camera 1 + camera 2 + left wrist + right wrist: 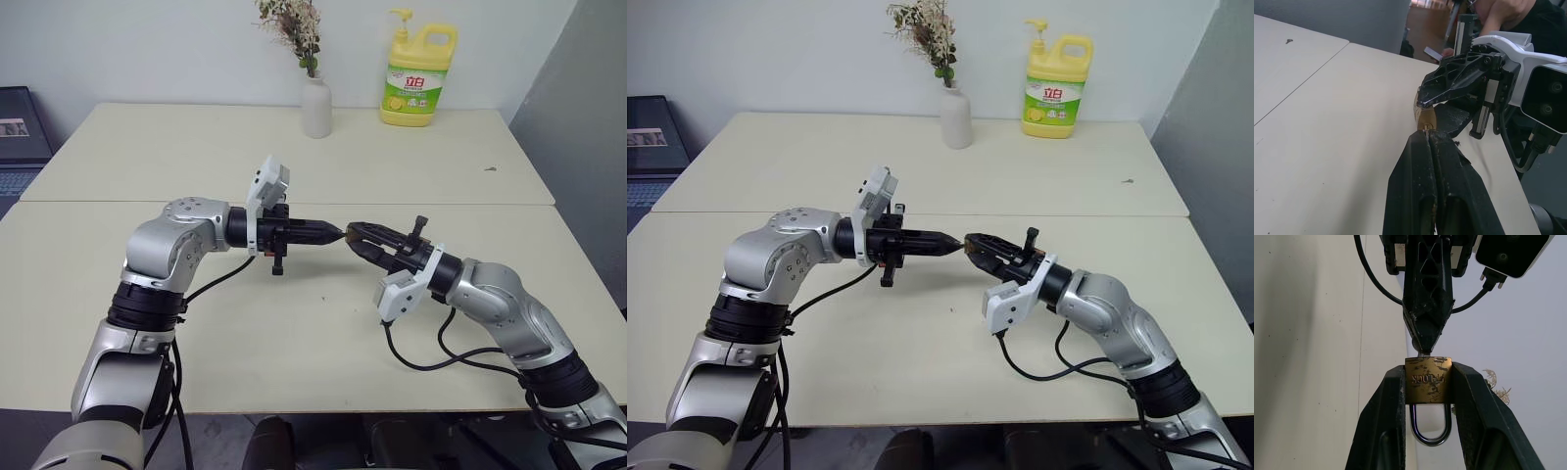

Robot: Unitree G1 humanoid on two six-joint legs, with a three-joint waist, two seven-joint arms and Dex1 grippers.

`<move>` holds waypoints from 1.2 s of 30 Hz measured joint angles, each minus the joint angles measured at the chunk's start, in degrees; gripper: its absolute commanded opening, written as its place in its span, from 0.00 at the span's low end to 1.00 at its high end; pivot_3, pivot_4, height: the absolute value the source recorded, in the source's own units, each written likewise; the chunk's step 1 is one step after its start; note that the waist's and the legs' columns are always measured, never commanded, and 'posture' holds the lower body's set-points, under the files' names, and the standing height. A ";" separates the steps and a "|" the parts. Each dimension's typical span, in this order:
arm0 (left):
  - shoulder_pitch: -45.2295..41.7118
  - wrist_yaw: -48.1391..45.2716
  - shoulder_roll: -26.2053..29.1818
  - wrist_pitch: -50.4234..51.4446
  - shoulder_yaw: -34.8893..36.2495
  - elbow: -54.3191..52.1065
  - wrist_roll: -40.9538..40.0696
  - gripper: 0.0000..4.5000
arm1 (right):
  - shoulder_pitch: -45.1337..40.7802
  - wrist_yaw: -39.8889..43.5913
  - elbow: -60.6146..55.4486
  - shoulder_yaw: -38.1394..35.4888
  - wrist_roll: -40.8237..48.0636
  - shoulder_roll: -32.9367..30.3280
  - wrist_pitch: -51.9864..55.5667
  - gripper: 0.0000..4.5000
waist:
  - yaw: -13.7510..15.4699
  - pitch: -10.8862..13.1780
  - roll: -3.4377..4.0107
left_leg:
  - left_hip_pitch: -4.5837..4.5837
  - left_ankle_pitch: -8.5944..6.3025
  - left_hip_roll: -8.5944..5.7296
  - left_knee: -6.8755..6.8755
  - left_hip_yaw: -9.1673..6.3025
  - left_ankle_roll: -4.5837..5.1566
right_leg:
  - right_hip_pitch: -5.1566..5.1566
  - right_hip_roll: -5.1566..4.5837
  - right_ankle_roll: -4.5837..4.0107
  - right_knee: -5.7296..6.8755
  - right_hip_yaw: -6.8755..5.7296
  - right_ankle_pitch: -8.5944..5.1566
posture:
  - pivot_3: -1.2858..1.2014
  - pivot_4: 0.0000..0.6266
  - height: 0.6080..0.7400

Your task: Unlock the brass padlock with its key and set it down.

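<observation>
brass padlock (1428, 380) mid-air above table (294, 343), far from edges

Soft, even indoor light falls from above, leaving the cream table (411, 166) bright and without glare, with only faint shadows under the arms. The head views are sharp from centre to edge, with little distortion. In the right wrist view the brass padlock (1428, 380) is crisp, while the background toward 3 o'clock is washed out.

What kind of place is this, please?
Probably an office or lab workroom: two plain pale tables pushed together against a white wall, a white vase of dried flowers, and a yellow detergent bottle.
</observation>
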 measured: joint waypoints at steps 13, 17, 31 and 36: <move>2.03 -1.16 -1.08 -24.15 -0.08 -0.80 8.83 0.00 | -0.02 0.09 0.02 -0.79 3.15 1.65 1.98 0.21 | 0.13 0.00 0.00 | 0.01 0.00 0.00 0.00 0.02 0.00 | 0.00 0.00 -0.01 0.02 0.01 0.00 | 0.52 0.24 1.00; 2.50 -1.25 -1.12 -30.24 -0.24 -0.82 11.38 0.00 | -0.02 0.38 0.01 -0.79 3.64 1.86 2.29 0.21 | 0.14 0.00 0.00 | 0.01 0.00 0.00 0.00 0.02 0.00 | 0.00 0.00 -0.01 0.01 0.01 0.00 | 0.52 0.24 1.00; 2.98 -1.91 -1.71 -40.82 -0.29 0.87 14.65 0.00 | -0.02 0.98 0.01 -0.82 4.28 2.05 2.35 0.21 | 0.13 0.00 0.00 | 0.01 0.00 0.00 0.00 0.02 0.00 | 0.00 0.00 -0.01 0.02 0.00 0.00 | 0.52 0.24 1.00; 3.28 -1.99 -1.60 -32.38 -0.08 0.49 11.46 0.12 | -0.01 1.15 0.03 -0.71 4.21 2.19 2.53 0.21 | 0.07 0.00 0.00 | 0.02 0.00 0.00 0.00 0.01 0.01 | 0.00 0.00 0.00 0.05 0.00 0.00 | 0.52 0.24 1.00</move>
